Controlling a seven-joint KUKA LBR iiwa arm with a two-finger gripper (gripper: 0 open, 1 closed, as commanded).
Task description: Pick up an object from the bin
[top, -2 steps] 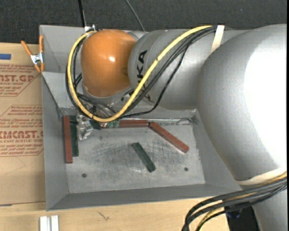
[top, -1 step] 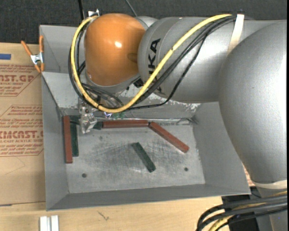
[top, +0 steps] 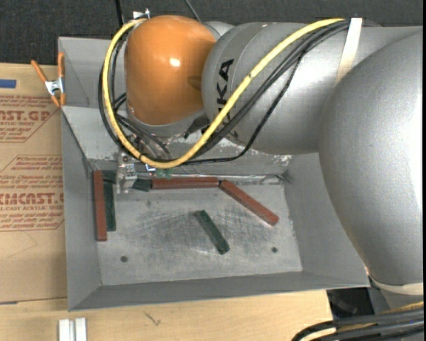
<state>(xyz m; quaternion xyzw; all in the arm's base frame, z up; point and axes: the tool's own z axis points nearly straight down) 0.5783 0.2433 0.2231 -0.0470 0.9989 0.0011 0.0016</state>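
Gripper [top: 131, 177] is tucked under the arm's big orange cover [top: 163, 66], so honestly can't tell if it's wide or narrow, or whether it's got anything.

Using the dark green stick [top: 211, 231] lying loose mid-floor of the bin [top: 199, 279] as the reference: the gripper sits up and to the left of it, well apart, low in the back-left corner. Right there it meets a short dark green piece, at the left end of a long reddish-brown stick [top: 188, 183] that runs sideways behind the loose green one, along the back wall. That short green piece is the nearest, though whether it's actually touching isn't clear.

Up and right of the green stick, near but not touching, is a second reddish-brown stick [top: 250, 203], lying slanted. Far off to its left, a third reddish-brown stick [top: 99, 208] and another dark green stick [top: 110, 208] lie side by side, their far ends just under the gripper.
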